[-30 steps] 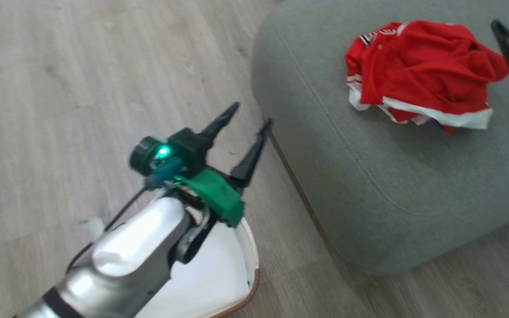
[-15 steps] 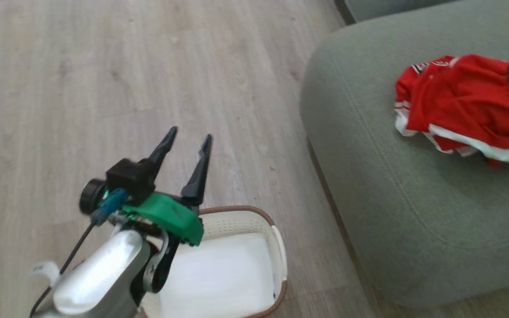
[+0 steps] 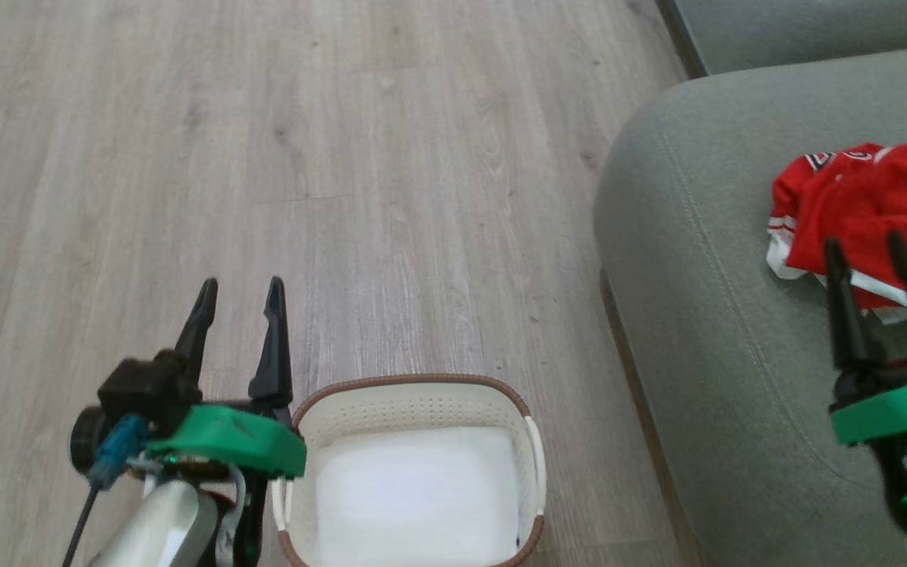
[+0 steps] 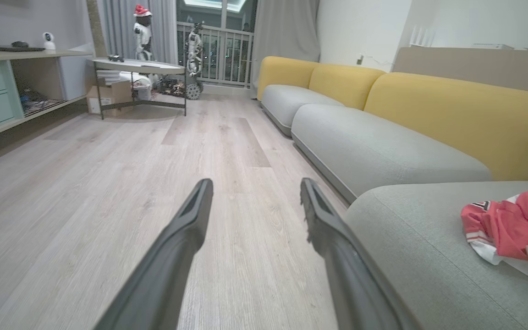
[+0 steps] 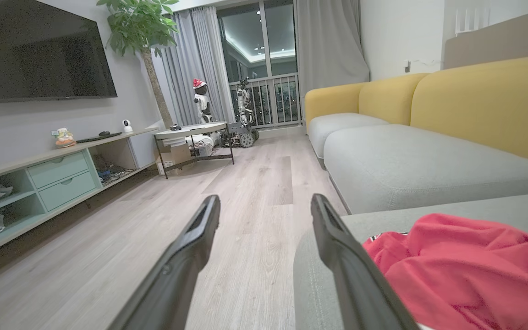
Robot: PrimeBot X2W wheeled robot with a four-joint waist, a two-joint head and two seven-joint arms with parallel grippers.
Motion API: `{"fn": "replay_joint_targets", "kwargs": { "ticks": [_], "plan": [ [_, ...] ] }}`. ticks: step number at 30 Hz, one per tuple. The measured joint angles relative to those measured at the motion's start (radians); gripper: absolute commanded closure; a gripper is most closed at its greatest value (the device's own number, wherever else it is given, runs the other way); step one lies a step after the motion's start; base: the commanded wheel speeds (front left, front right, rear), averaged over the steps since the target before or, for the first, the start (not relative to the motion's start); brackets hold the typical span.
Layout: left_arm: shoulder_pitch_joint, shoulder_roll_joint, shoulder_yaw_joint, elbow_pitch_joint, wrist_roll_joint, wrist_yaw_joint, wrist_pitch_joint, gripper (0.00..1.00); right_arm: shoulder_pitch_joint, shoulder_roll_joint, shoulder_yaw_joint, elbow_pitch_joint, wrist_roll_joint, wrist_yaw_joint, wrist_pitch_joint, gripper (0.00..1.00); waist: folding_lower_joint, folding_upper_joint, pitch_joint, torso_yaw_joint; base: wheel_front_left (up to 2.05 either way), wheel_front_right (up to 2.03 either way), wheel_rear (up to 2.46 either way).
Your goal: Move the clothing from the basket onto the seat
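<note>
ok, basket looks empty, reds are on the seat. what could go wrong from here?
1. The open right pincer hovers at the near edge of the clothing; a finger could snag fabric and drag it off the seat.
2. The left pincer, also open, looks close beside the basket; a swing might knock it.

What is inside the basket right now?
Nothing visible: the basket shows only its bare white floor. Its near end runs off the picture, and the left tool hides a bit of the left rim.
</note>
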Motion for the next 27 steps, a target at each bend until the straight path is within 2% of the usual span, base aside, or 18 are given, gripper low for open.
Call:
{"fn": "replay_joint_targets", "kwargs": {
  "ticks": [6, 11, 27],
  "plan": [
    [0.053, -0.049, 0.073, 0.022, 0.055, -0.063, 0.0, 0.0, 0.045, 0.073, -0.013, 0.004, -0.021, 0.0, 0.0, 0.0, 0.0, 0.0, -0.007, 0.037, 0.0, 0.0, 0.0],
    [0.094, -0.085, 0.133, 0.085, 0.087, -0.125, 0.0, 0.0, 0.059, 0.099, -0.012, 0.031, -0.056, 0.0, 0.0, 0.0, 0.0, 0.0, -0.013, 0.055, 0.0, 0.0, 0.0],
    [0.115, -0.185, 0.292, 0.179, 0.218, -0.248, 0.0, 0.0, 0.064, 0.128, 0.063, 0.073, -0.083, 0.0, 0.0, 0.0, 0.0, 0.0, -0.017, 0.061, 0.0, 0.0, 0.0]
  ]
}}
